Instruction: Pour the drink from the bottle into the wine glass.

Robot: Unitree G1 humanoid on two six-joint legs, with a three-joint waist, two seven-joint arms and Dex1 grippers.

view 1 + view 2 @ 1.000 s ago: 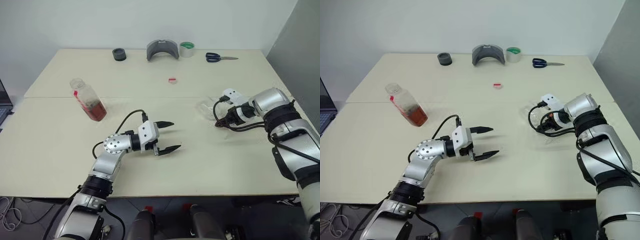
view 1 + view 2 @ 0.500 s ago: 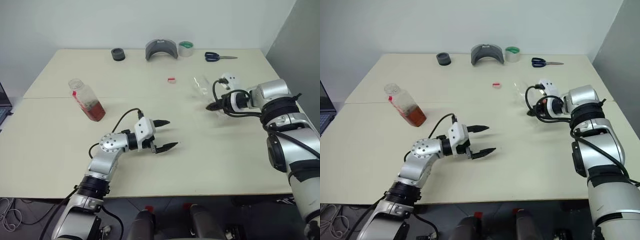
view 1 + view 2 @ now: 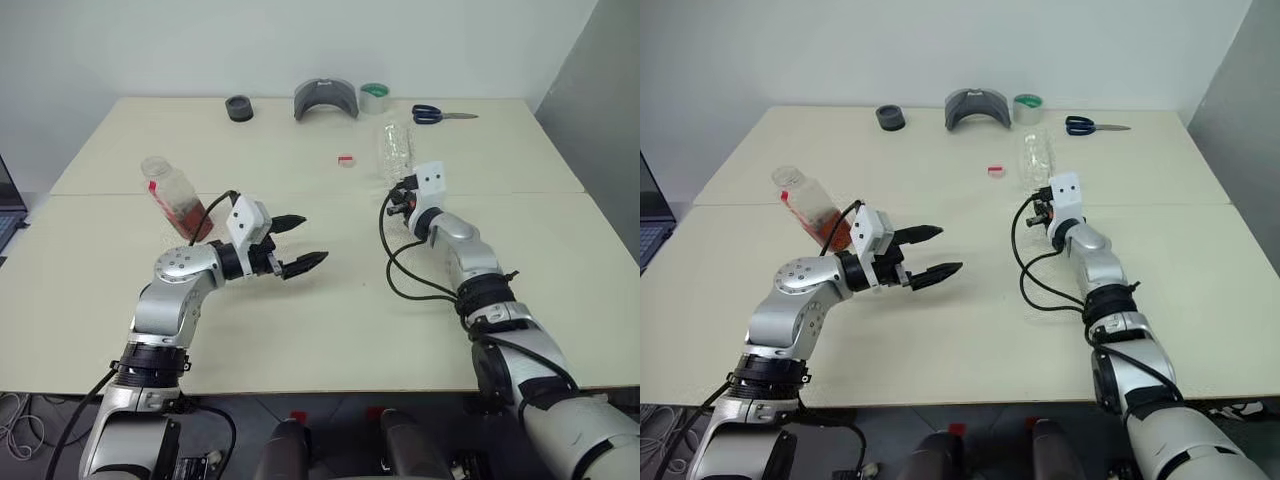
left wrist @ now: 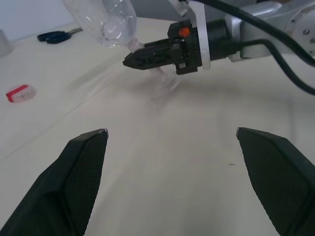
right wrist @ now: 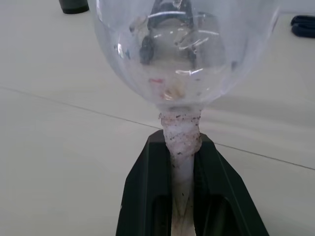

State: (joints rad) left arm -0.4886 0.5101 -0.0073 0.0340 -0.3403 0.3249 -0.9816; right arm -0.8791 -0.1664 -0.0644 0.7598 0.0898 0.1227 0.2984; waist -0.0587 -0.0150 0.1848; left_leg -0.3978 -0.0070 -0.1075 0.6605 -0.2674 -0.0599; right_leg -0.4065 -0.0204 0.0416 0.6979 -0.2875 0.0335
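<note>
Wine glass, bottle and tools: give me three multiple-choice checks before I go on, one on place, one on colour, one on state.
1. Where is the bottle?
A. on the table's left side, behind the left tool
B. held by the right tool
C. beside the scissors

2. What colour is the drink?
A. green
B. reddish-brown
C. blue

3. What is the right tool doing?
A. open over the table
B. shut on the bottle
C. shut on the wine glass stem

Answers:
1 A: it stands on the table just beyond the open left tool.
2 B: reddish-brown liquid shows low in the bottle.
3 C: the right wrist view shows black fingers clamping the stem of the wine glass.
</note>
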